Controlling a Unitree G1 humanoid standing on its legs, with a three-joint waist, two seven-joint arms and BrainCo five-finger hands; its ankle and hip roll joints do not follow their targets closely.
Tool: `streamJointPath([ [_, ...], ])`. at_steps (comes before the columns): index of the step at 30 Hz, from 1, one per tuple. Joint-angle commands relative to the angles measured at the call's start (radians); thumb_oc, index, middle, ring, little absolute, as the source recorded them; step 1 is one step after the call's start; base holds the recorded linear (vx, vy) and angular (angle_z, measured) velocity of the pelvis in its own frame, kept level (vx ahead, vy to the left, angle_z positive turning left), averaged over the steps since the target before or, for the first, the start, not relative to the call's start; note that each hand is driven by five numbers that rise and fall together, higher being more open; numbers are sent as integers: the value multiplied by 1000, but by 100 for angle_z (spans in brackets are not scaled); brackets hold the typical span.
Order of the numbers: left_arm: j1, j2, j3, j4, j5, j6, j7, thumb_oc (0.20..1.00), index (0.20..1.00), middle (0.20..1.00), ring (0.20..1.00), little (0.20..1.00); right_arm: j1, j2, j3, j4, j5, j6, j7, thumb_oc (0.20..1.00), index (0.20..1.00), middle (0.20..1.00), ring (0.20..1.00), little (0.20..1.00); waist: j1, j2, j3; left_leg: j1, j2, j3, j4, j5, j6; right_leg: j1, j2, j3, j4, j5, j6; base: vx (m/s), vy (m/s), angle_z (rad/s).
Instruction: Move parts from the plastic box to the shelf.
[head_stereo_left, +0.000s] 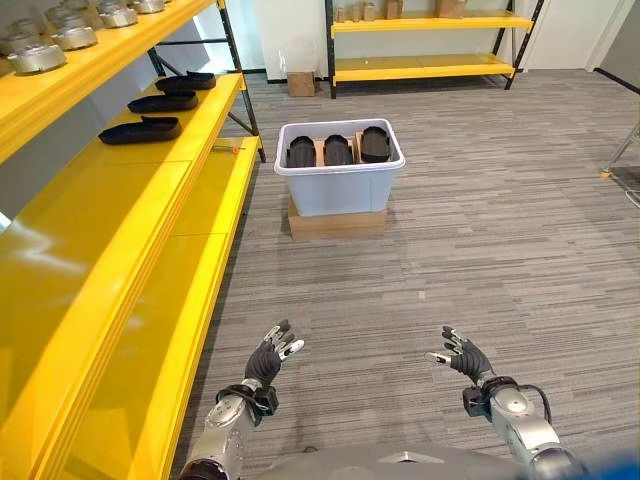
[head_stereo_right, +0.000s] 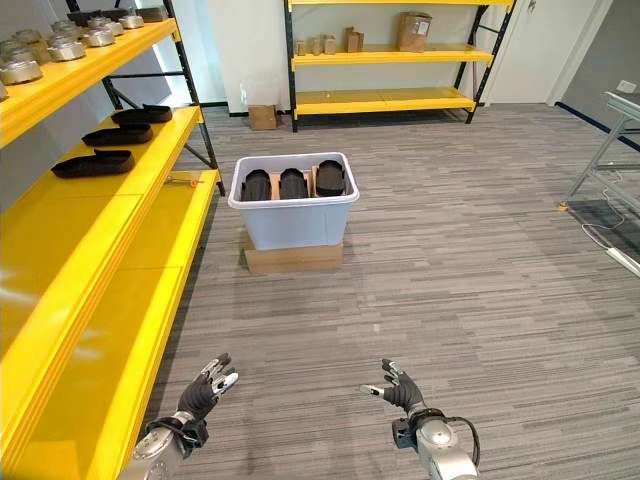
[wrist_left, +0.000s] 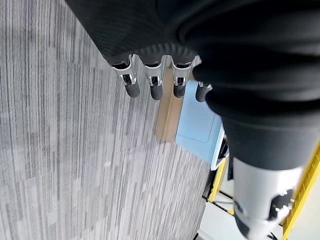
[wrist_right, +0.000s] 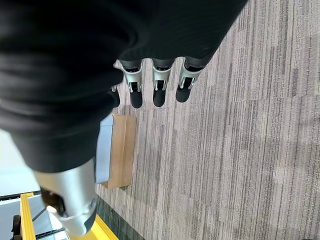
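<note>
Both hands, left hand (head_stereo_left: 272, 355) and right hand (head_stereo_left: 458, 355), hang spread and empty over the floor, well short of the plastic box (head_stereo_left: 338, 185); approach squarely before reaching for its black parts (head_stereo_left: 338, 150).

A pale plastic box (head_stereo_left: 340, 180) on a cardboard base at twelve o'clock holds three black parts (head_stereo_left: 338, 150) upright, while three more (head_stereo_left: 140, 130) lie flat on the yellow shelf (head_stereo_left: 150, 190) at ten o'clock.

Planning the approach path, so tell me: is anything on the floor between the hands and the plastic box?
Nothing visible: bare carpet lies between the left hand, the right hand and the plastic box.
</note>
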Motion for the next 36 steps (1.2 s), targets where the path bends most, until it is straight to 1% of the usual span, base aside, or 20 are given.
streamJointPath([
  [1, -47, 15, -17, -22, 0, -30, -54, 1000, 1000, 1000, 1000, 1000, -54, -4, 4, -29, -5, -22, 0, 1000, 1000, 1000, 1000, 1000, 1, -40, 5, 5, -76, 66, 11, -45, 35, -22, 9, -85, 9, 55, 0, 0, 0, 0],
  [8, -48, 12, -20, -9, -18, -7, -29, 1000, 1000, 1000, 1000, 1000, -51, -2, 6, -31, -15, -24, 4, 1000, 1000, 1000, 1000, 1000, -3, -40, 4, 7, -77, 70, 11, -47, 35, -22, 8, -89, 9, 55, 2, 0, 0, 0],
  [12, -49, 11, -18, -10, -5, -8, -26, 1000, 1000, 1000, 1000, 1000, -50, 1, 5, -30, -6, -30, 3, 1000, 1000, 1000, 1000, 1000, -3, -40, 5, 7, -77, 72, 11, -46, 36, -22, 8, -89, 9, 56, 2, 0, 0, 0],
  [22, -52, 8, -9, 1, -7, -12, -7, 1000, 1000, 1000, 1000, 1000, -47, 15, -8, -30, 77, -25, 28, 1000, 1000, 1000, 1000, 1000, -5, -37, 6, 10, -79, 74, 11, -46, 37, -18, 6, -90, 9, 56, 2, 0, 0, 0],
  [36, -52, 1, -4, 15, -17, 7, -5, 1000, 1000, 1000, 1000, 1000, -52, 18, -6, -25, 60, -24, 39, 1000, 1000, 1000, 1000, 1000, -2, -36, 7, 12, -85, 72, 11, -46, 41, -16, 3, -95, 9, 58, 4, 0, 13, 0],
])
